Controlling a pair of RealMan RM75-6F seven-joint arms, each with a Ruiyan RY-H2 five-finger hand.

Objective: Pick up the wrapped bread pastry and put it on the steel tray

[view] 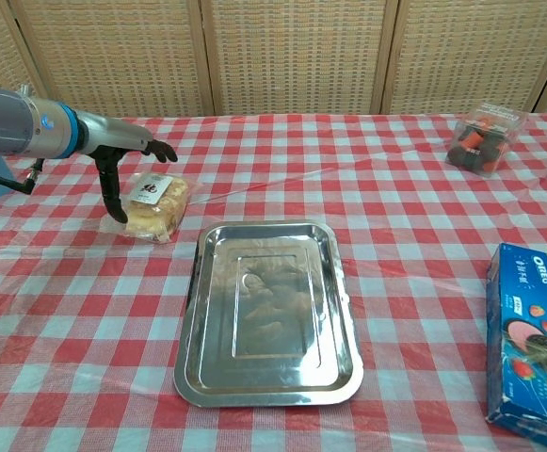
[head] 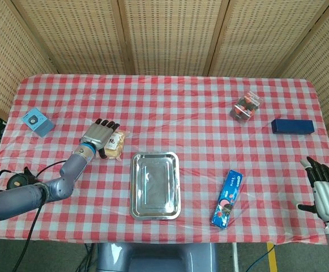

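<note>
Lying lengthwise toward far edge: wrapped bread pastry

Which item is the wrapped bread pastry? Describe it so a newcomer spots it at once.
Start at the steel tray in the middle of the checked tablecloth, then look just past its far left corner. The wrapped bread pastry lies there, with the left hand right over its outer side. It is the only clear wrapper showing golden bread and a white label; the other packs are boxes or hold dark contents.
</note>
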